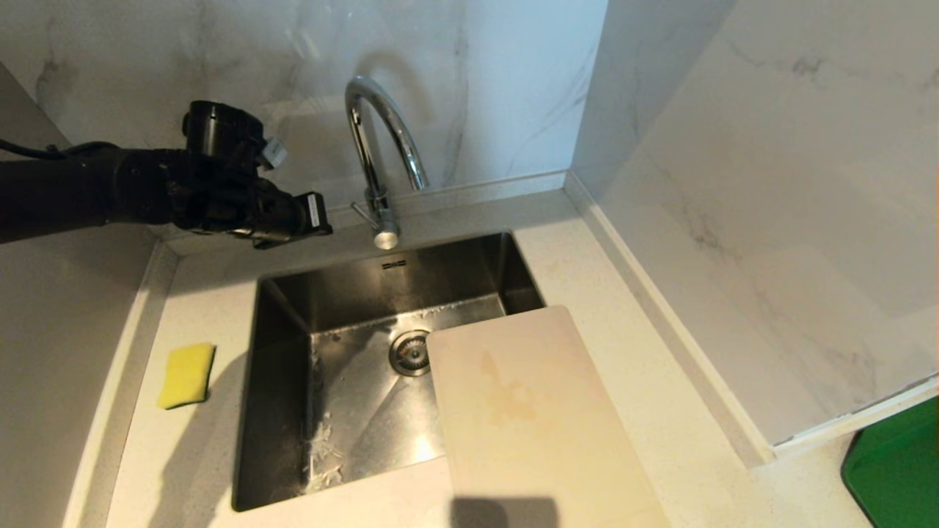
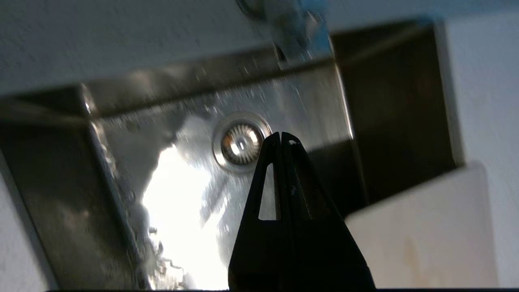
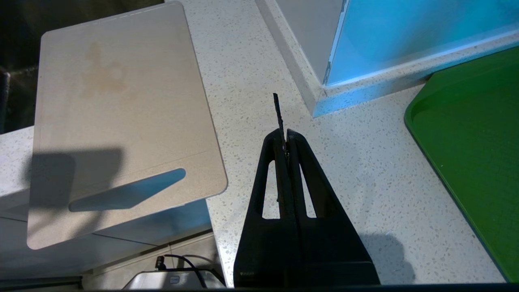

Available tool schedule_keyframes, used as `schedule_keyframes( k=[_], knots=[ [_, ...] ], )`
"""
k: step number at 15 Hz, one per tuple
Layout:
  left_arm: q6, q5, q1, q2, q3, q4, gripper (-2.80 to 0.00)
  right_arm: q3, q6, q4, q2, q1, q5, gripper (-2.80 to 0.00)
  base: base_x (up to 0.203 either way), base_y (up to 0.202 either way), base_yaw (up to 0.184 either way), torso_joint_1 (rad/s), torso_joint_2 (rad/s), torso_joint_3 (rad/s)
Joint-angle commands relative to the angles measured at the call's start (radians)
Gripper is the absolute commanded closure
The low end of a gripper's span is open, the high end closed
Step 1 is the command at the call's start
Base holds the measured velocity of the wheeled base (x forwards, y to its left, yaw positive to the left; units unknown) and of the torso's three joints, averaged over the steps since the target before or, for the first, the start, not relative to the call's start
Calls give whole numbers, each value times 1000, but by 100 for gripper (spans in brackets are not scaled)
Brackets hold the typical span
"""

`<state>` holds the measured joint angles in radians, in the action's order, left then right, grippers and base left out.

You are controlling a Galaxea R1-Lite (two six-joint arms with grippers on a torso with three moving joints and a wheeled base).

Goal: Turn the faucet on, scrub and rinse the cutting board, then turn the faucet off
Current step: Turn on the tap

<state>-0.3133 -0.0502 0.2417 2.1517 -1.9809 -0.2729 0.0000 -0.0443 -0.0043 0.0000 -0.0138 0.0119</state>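
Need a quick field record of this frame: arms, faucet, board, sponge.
left gripper: shut, raised beside the faucet, holding nothing
right gripper: shut, over the countertop, holding nothing
water: none seen at the spout
cutting board: stained, lying partly over the sink
sponge: yellow, on counter on the sink's left side

I see the faucet (image 1: 381, 158), a shiny chrome gooseneck, standing upright behind the sink (image 1: 293, 323), its arched spout ending over the basin and its small lever sticking out near the base. The cutting board (image 1: 528, 411), cream-beige with a faint yellowish stain, lies partly over the sink's right front corner, its slotted end overhanging the surface (image 3: 251, 73) edge.
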Motion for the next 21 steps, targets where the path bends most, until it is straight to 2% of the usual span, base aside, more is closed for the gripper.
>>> schedule_keyframes(
  k=[1,4,10,12,15,17,21],
  knots=[
    [-8,58,7,53,-3,78,0,0,0,0,-2,0,0,0,0,0,0,0,0,0],
    [-13,91,5,62,-3,117,0,1,-1,0,-2,0,1,0,0,0,0,0,0,0],
    [-21,91,5,81,-4,291,0,0,0,0,-2,-2,0,0,0,0,0,0,0,0],
    [-21,92,5,82,-4,315,0,1,-1,0,-2,0,0,0,0,0,0,0,0,0],
    [-58,91,5,98,-3,414,0,0,0,0,-2,0,0,0,0,0,0,0,0,0],
    [-66,91,5,111,-3,426,0,1,0,0,-2,0,1,0,0,0,0,0,0,0],
    [-121,82,5,122,-3,425,0,0,0,0,-2,0,0,0,0,0,0,0,0,0]
  ],
)
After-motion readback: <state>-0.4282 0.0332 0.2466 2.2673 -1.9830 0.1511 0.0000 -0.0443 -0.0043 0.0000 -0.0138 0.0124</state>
